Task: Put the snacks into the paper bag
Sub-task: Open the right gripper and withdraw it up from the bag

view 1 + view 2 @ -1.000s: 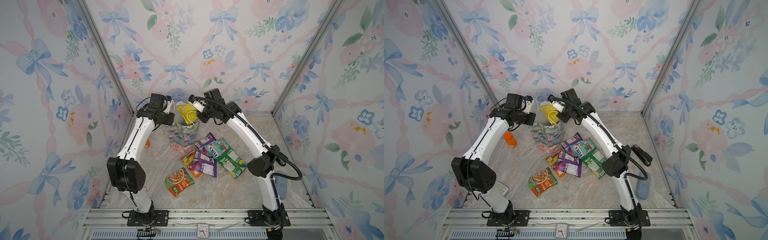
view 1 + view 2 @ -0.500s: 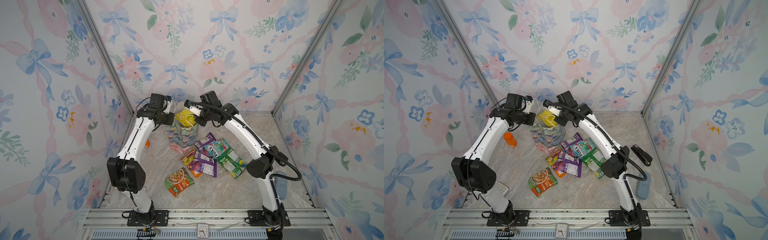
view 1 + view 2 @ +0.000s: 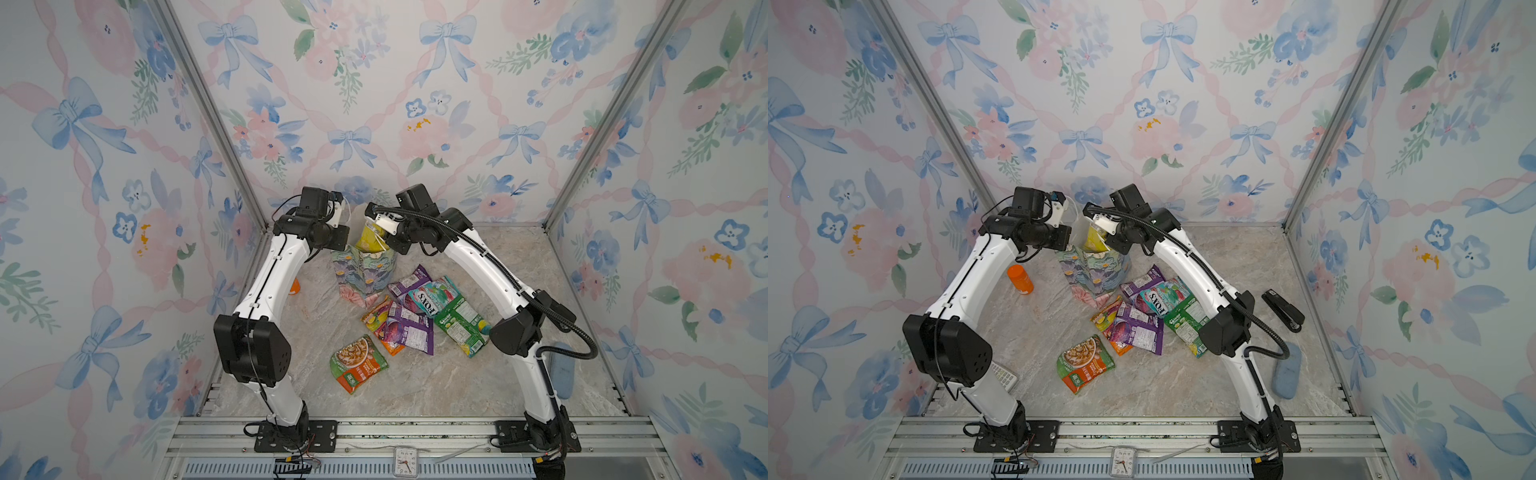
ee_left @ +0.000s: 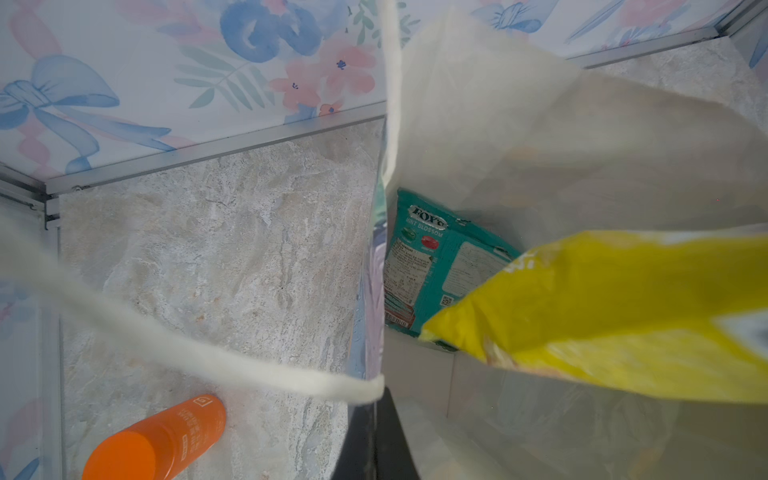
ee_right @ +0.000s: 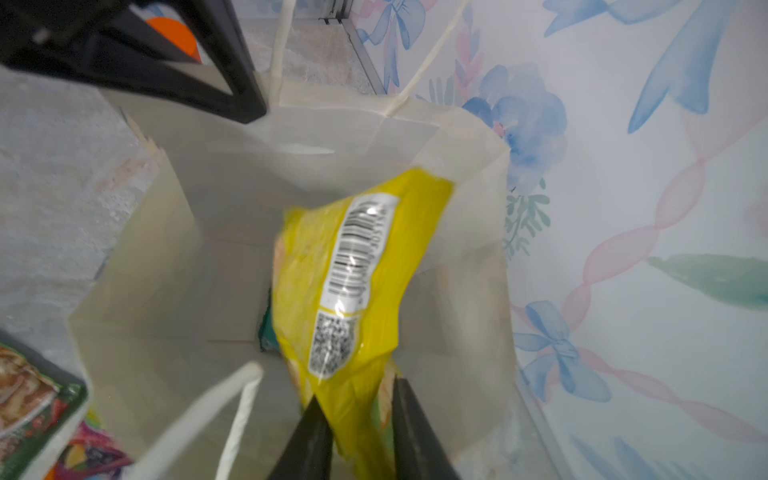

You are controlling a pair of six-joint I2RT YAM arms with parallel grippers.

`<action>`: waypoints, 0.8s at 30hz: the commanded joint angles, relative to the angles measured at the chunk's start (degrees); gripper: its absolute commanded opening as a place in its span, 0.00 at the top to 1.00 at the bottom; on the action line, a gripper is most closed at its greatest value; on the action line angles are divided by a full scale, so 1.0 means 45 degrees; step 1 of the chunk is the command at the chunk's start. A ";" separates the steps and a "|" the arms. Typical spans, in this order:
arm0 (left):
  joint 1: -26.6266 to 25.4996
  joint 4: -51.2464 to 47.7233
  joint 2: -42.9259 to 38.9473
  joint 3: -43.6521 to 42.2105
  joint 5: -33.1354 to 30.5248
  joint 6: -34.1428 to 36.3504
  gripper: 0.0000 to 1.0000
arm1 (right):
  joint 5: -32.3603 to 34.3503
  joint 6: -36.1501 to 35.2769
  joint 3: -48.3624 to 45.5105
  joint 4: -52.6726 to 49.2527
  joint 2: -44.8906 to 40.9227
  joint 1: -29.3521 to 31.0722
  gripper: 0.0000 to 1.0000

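The upright floral-print paper bag, rim clamped in the left gripper, could tip or crumple if the flat glossy yellow plastic packet snags its white wall, for that packet hangs half inside, top edge between the right gripper's parted, unclenched jaws.

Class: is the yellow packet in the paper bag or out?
Partly in: the yellow packet hangs inside the paper bag, its top at the open right gripper.

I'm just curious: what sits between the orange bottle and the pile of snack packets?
The upright floral paper bag stands between them, clearest in a top view.
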 commanded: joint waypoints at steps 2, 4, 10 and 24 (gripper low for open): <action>-0.0044 -0.0743 0.0070 -0.0010 -0.0209 -0.0077 1.00 | -0.0001 0.0968 0.0569 0.0361 0.0032 0.0114 0.44; -0.0055 -0.0755 0.0071 -0.0020 -0.0195 -0.0063 1.00 | -0.0048 0.1477 0.0551 0.0793 -0.0188 0.0038 0.37; -0.0050 -0.0746 0.0012 -0.0113 -0.0256 -0.0049 1.00 | -0.0599 0.2678 0.0260 0.1811 -0.0827 -0.0123 0.19; -0.0057 -0.0727 -0.0086 -0.0249 -0.0276 -0.0037 1.00 | -0.1656 0.5678 -0.2247 0.3344 -0.2924 -0.0804 0.04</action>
